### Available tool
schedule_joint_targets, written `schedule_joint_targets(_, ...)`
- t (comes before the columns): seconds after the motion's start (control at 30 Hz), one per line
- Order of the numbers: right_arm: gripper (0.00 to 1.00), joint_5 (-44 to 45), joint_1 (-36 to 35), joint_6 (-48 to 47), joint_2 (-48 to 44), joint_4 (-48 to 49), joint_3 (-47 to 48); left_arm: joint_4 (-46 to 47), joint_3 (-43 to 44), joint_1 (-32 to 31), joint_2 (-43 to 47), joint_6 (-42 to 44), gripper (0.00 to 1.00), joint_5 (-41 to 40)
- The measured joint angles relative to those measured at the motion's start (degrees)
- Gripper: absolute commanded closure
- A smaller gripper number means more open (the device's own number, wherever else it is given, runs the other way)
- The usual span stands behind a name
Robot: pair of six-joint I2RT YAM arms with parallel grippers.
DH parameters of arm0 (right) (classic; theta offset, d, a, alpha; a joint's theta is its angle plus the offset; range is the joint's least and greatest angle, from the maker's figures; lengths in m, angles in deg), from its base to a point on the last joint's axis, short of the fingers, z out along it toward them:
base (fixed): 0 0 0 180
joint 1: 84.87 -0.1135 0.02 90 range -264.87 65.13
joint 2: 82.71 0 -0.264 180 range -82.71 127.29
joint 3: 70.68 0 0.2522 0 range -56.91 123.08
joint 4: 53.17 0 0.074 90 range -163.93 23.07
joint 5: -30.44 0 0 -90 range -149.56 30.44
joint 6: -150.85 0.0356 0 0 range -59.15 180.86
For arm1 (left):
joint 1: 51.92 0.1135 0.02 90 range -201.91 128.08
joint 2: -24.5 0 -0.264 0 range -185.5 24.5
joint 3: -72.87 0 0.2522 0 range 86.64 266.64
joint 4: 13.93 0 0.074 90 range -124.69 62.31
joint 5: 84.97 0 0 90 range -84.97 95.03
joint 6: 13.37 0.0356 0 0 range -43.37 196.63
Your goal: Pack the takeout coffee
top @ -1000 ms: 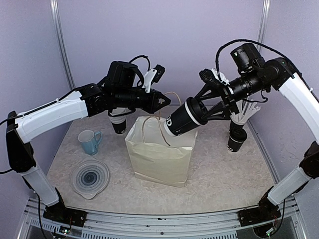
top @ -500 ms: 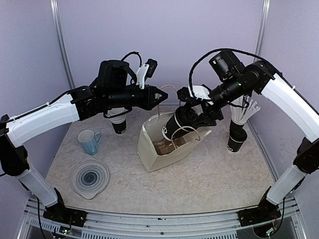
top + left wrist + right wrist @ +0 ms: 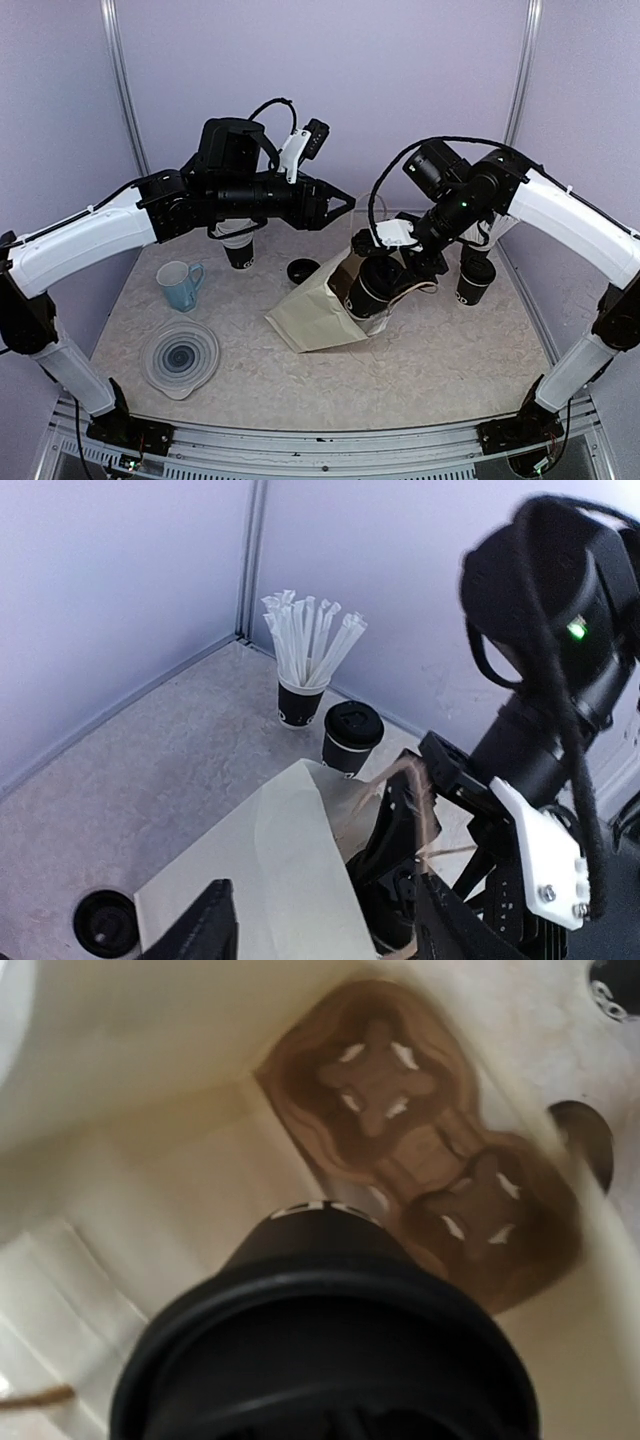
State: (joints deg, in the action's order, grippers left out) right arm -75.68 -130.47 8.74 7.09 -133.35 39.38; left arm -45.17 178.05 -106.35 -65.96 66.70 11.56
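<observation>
Roughly midway, judging by the layout. Clamped in the right end effector (image 3: 385, 272): one lidded cup (image 3: 366, 293), at the mouth of the bag (image 3: 310, 320), tipped over mid-desk (image 3: 450, 350). Already inside: the tray (image 3: 420, 1150), both wells bare. Left to do: seating this cup, then fetching the second cup (image 3: 475, 281), upright far right beside the straws (image 3: 305, 650). Above the bag, left end effector (image 3: 338, 202), fingers apart, holding nothing.

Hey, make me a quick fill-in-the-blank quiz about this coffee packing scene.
1. The paper bag lies on its ____.
2. The carrier tray inside it is ____ in colour.
3. The right tool grips a lidded cup; the left tool holds ____.
4. The mug is ____ in colour.
Missing words: side; brown; nothing; blue.
</observation>
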Motion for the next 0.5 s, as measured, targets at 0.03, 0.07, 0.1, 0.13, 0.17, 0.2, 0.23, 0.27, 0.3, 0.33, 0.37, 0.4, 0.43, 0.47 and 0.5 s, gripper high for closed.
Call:
schedule_joint_targets(0.03, 0.51, 0.0, -0.5, -0.3, -0.4, -0.1, -0.6, -0.3, 0.0, -0.9, 0.3, 1.1, 0.33, -0.4)
schedule_joint_targets(0.07, 0.51, -0.1, -0.9, -0.4, -0.6, -0.2, -0.9, -1.3, -0.1, -2.0, 0.8, 2.0, 0.33, -1.1)
schedule_joint_targets(0.1, 0.51, -0.1, -1.6, -0.6, -0.7, -0.3, -1.0, -1.9, -0.4, -2.8, 1.4, 2.7, 0.32, -1.5)
schedule_joint_targets(0.13, 0.51, -0.2, -2.5, -0.8, -0.8, -0.3, -1.0, -2.1, -1.4, -3.3, 2.5, 3.2, 0.33, -1.9)
schedule_joint_targets(0.17, 0.51, -0.3, -3.4, -0.8, -0.8, -0.3, -1.0, -2.3, -2.7, -3.5, 4.0, 3.6, 0.33, -2.3)
schedule_joint_targets(0.2, 0.52, -0.5, -4.4, -0.8, -0.7, -0.3, -1.0, -2.1, -4.5, -2.8, 5.7, 3.6, 0.33, -2.6)
schedule_joint_targets(0.23, 0.52, -0.6, -5.4, -0.8, -0.6, -0.4, -0.8, -1.9, -6.6, -1.4, 7.6, 3.3, 0.33, -2.9)
schedule_joint_targets(0.27, 0.52, -0.7, -6.4, -0.8, -0.3, -0.5, -0.4, -1.4, -8.8, 0.6, 9.4, 2.7, 0.33, -3.1)
schedule_joint_targets(0.3, 0.53, -0.6, -7.5, -0.8, 0.3, -0.5, 0.2, -1.0, -11.0, 3.3, 11.1, 2.0, 0.34, -3.5)
schedule_joint_targets(0.33, 0.53, -0.6, -8.7, -0.8, 1.1, -0.4, 1.0, -0.4, -13.0, 6.3, 12.3, 1.2, 0.34, -4.0)
schedule_joint_targets(0.37, 0.54, -0.5, -9.9, -0.7, 2.0, -0.4, 1.8, 0.2, -14.9, 9.3, 13.1, 0.3, 0.34, -4.4)
schedule_joint_targets(0.4, 0.54, -0.4, -10.9, -0.6, 3.1, -0.3, 2.8, 0.5, -16.1, 11.4, 13.3, -0.4, 0.35, -4.7)
schedule_joint_targets(0.43, 0.54, -0.3, -11.6, -0.5, 4.1, -0.1, 3.6, 0.9, -17.3, 13.6, 13.2, -1.1, 0.35, -4.9)
schedule_joint_targets(0.47, 0.54, -0.1, -12.5, -0.3, 5.5, 0.2, 4.7, 1.3, -18.6, 15.6, 12.8, -1.7, 0.35, -5.0)
schedule_joint_targets(0.5, 0.54, -0.1, -12.9, -0.1, 6.3, 0.5, 5.4, 1.3, -19.3, 16.6, 12.2, -2.2, 0.35, -5.0)
